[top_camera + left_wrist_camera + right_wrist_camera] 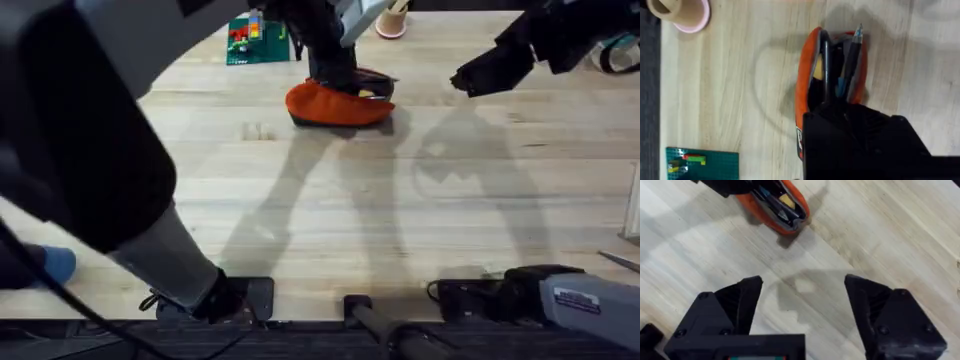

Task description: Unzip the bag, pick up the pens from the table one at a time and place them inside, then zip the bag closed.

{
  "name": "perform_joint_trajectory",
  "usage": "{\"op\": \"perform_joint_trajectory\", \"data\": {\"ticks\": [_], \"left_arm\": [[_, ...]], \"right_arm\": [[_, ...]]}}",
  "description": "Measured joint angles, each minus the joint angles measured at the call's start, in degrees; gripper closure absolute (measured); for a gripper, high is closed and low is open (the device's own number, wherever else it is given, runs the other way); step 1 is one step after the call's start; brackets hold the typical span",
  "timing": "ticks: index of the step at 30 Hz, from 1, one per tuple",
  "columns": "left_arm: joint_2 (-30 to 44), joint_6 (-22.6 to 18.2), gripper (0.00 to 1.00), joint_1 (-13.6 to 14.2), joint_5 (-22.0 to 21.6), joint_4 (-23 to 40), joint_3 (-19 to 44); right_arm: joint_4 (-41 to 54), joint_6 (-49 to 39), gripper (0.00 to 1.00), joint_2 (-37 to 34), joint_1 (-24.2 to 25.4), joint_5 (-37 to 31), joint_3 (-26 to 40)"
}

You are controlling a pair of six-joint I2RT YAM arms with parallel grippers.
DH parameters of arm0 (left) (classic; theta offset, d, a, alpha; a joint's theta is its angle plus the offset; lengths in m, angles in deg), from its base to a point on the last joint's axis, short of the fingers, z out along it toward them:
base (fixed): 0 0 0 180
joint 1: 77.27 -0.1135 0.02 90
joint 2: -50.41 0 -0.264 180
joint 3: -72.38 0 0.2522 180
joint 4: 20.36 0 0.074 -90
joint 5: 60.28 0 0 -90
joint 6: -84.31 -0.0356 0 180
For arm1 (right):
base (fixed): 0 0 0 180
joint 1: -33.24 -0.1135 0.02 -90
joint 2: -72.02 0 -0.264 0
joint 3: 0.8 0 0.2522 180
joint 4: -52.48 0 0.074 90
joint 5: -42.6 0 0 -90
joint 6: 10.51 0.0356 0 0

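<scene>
Two pens (847,62) stand in the unzipped orange bag (335,103) at the table's (400,220) far middle. The left gripper (345,80) over it is shut. Rightward, the right gripper (802,305) hangs spread wide.

My black right pincer (802,312) hangs above the pale, grain-streaked wood table (880,235), beyond it the orange bag (775,207) with its grey lining, dark pens (850,55), and a yellow patch inside.
</scene>
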Motion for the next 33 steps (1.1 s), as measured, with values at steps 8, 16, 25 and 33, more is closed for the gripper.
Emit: {"op": "perform_joint_trajectory", "data": {"ticks": [8, 16, 25, 33], "left_arm": [[3.00, -0.02, 0.959, 0.02, -1.10, -0.85, 0.04], [4.55, -0.04, 0.959, 0.00, -1.61, -5.60, 0.07], [4.55, -0.04, 0.959, 0.02, -2.33, -5.92, 0.07], [4.55, -0.04, 0.959, 0.28, -3.73, -5.62, 0.07]], "right_arm": [[0.00, 0.01, 0.005, 0.00, -0.01, 0.00, 0.00], [0.00, -0.01, 0.005, 0.00, 0.01, 0.00, 0.00], [0.00, -0.01, 0.005, 0.00, -0.01, 0.00, 0.00], [0.00, -0.01, 0.005, 0.00, 0.01, 0.00, 0.00]]}}
